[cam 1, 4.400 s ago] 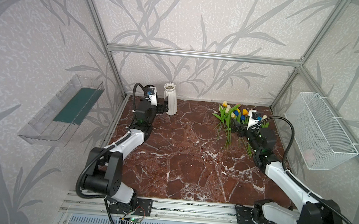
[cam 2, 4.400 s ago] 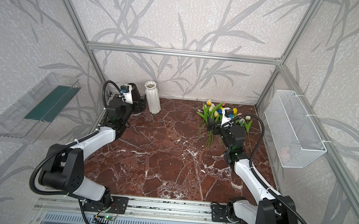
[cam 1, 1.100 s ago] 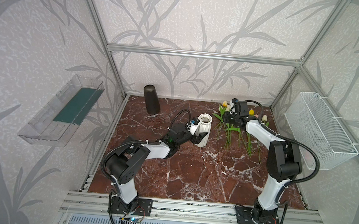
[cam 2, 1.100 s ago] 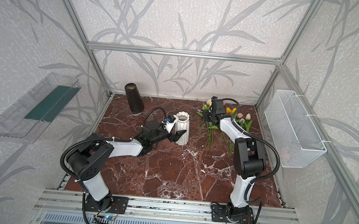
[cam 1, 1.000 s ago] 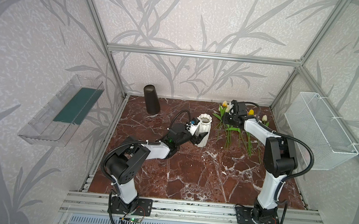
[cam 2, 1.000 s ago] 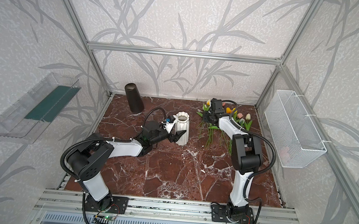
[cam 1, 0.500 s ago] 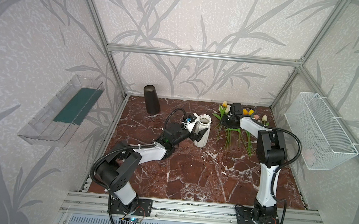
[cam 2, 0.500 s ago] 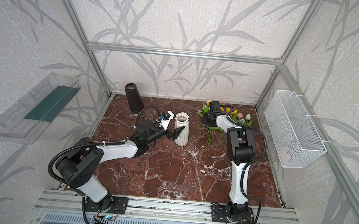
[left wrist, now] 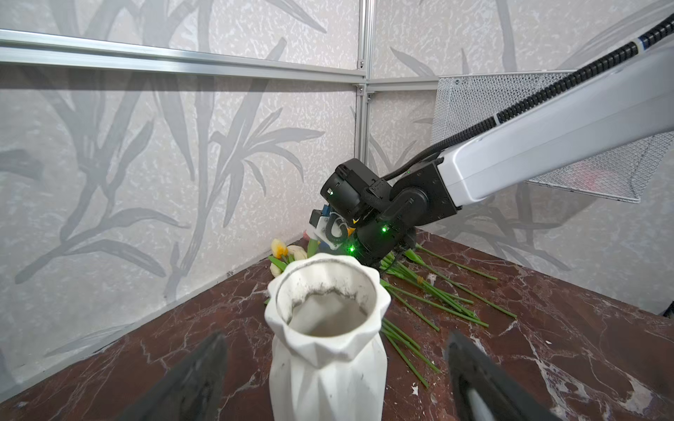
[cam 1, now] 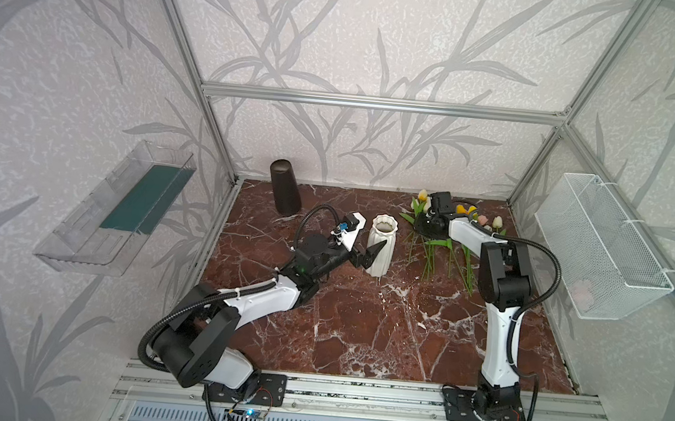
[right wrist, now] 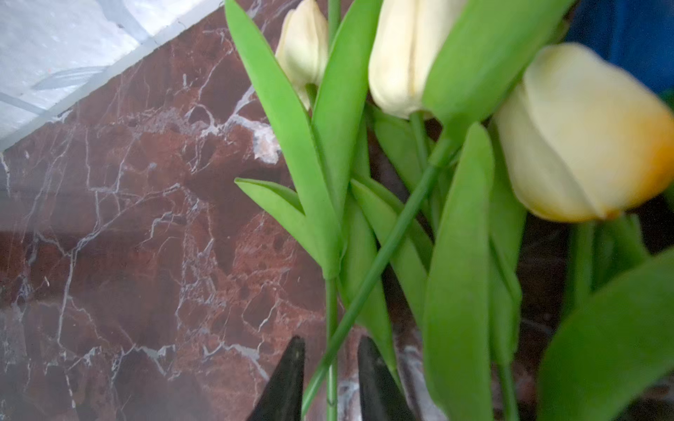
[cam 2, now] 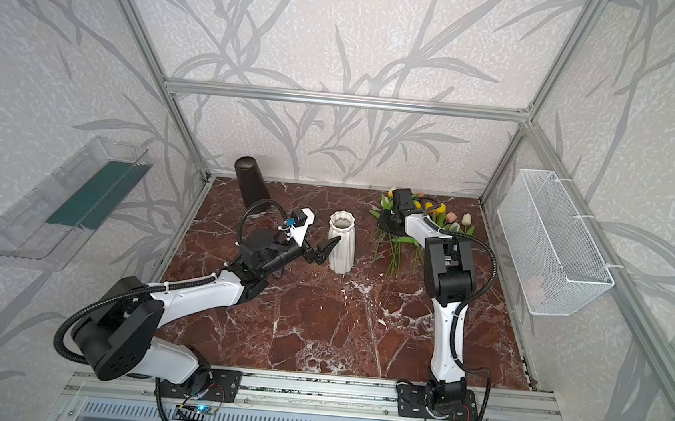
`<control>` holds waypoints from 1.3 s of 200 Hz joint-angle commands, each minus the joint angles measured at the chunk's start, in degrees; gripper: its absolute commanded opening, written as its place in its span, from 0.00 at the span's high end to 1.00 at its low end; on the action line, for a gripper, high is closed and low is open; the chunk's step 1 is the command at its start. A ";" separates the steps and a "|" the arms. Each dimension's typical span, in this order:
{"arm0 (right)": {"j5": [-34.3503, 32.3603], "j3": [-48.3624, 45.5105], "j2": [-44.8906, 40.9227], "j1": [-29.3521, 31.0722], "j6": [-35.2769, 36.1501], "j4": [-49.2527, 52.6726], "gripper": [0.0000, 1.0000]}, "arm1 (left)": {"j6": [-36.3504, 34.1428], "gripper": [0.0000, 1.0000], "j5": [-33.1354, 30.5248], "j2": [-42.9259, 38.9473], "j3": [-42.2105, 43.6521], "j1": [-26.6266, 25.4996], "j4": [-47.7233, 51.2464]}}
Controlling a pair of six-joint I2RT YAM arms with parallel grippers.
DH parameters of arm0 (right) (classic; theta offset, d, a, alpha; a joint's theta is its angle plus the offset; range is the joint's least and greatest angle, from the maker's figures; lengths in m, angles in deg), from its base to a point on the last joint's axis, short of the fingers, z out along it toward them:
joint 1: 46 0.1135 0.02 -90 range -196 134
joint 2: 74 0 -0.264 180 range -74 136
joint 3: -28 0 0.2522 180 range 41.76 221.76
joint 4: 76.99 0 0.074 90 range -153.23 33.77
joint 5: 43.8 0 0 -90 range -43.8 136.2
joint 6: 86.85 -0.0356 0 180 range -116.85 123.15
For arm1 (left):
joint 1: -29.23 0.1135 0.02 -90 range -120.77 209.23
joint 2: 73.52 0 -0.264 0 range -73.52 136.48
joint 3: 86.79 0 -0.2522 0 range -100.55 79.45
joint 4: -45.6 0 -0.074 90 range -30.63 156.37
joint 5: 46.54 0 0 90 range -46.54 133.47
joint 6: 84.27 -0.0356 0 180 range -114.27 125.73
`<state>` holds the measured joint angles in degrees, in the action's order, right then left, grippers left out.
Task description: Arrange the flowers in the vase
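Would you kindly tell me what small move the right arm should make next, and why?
Probably close the right gripper on the tulip stems: its jaws straddle two crossing stems with gaps either side, nothing is gripped yet, and the white vase stands upright and empty, with the left gripper open beside it.

Here we are in a robot test cell, a lab booth by every sign. A bare aluminium frame (cam 1: 378, 103) holds up the walls (cam 2: 343, 33), papered in grey leaves. The marble top (cam 1: 359, 326) ends at a metal rail (cam 1: 353, 392), and bolted to that rail are the left arm (cam 1: 261, 300) and the right arm (cam 1: 499, 338), with black cables looping off both. A small lit board (cam 1: 247, 412) with wires hangs below. On the side walls are a clear tray (cam 1: 87, 239) and a wire basket (cam 1: 599, 247). The vase (cam 1: 381, 244) and tulips (cam 1: 422, 194) are the only homely touch.
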<state>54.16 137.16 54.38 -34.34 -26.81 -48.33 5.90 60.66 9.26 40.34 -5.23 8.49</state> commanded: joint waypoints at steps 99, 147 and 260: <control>-1.02 -2.58 -4.07 -0.41 -1.05 -0.03 0.95 | 2.51 0.06 -3.65 -4.53 6.58 -2.07 0.96; 0.52 -9.35 -12.10 -0.41 -0.85 -1.10 1.00 | 2.21 0.07 -4.25 -4.82 8.11 -2.61 0.95; 2.21 -30.75 -27.04 1.10 6.56 2.45 0.88 | -3.77 0.06 -6.05 -8.21 20.41 -6.47 2.11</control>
<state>56.00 108.15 27.93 -33.56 -23.57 -48.46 5.59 55.50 3.14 59.20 -10.65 9.41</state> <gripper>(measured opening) 0.087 0.936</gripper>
